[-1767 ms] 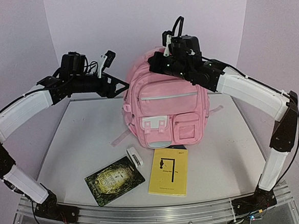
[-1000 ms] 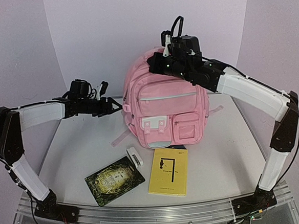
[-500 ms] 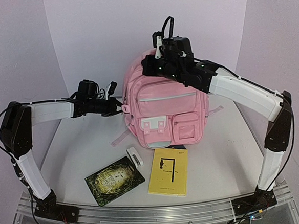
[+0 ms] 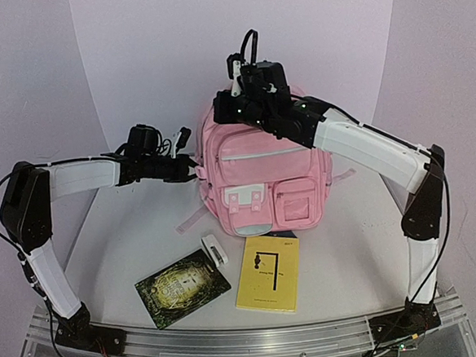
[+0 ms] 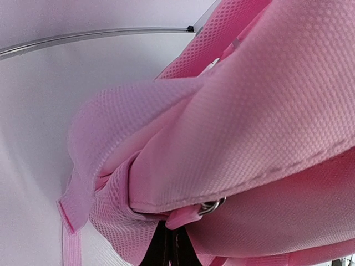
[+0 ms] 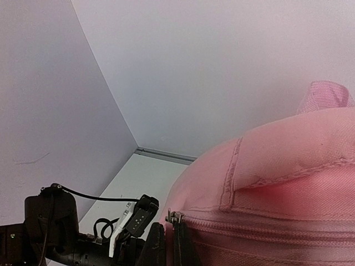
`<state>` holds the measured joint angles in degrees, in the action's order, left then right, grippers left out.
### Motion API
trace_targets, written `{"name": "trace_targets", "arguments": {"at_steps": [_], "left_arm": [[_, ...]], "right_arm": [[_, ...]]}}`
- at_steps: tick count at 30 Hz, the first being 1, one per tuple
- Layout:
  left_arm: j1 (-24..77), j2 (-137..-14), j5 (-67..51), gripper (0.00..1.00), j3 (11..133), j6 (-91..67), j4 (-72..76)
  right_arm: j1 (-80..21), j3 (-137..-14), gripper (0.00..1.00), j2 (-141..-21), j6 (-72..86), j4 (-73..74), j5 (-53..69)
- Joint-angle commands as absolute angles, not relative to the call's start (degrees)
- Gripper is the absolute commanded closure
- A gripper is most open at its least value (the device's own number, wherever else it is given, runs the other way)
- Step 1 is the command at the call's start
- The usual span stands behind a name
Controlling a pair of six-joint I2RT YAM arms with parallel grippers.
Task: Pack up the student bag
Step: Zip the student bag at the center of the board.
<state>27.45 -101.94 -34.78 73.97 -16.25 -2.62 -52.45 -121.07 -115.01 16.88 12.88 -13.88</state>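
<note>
The student bag (image 4: 266, 176), a large pink backpack, stands upright at mid-table. My left gripper (image 4: 195, 170) presses against its left side. In the left wrist view that gripper (image 5: 171, 235) is shut on a small pink tab (image 5: 186, 216) with a metal ring (image 5: 211, 206) under the bag's padded strap (image 5: 249, 127). My right gripper (image 4: 225, 114) sits at the bag's top left corner. In the right wrist view it (image 6: 168, 238) is shut at the zip slider (image 6: 173, 216) on the bag (image 6: 277, 183), the pull itself hidden between the fingers.
On the table in front of the bag lie a yellow booklet (image 4: 267, 273), a dark green book (image 4: 183, 287) and a small white object (image 4: 214, 250). Lilac walls close in at the back and both sides. The left arm's wrist (image 6: 133, 221) shows low in the right wrist view.
My left gripper came down and right to the bag's left side and shut there. The right gripper slid left along the bag's top, staying shut.
</note>
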Motion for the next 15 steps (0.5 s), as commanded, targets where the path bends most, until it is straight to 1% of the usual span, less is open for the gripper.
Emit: {"name": "trace_targets", "arguments": {"at_steps": [1, 15], "left_arm": [[28.5, -97.6, -34.4, 1.0, 78.6, -14.5, 0.7], [28.4, -95.8, -31.4, 1.0, 79.1, -16.2, 2.2]], "right_arm": [[-54.5, -124.2, 1.0, -118.4, 15.2, 16.4, -12.1], [-57.5, -127.3, 1.0, -124.4, 11.7, 24.7, -20.7]]}}
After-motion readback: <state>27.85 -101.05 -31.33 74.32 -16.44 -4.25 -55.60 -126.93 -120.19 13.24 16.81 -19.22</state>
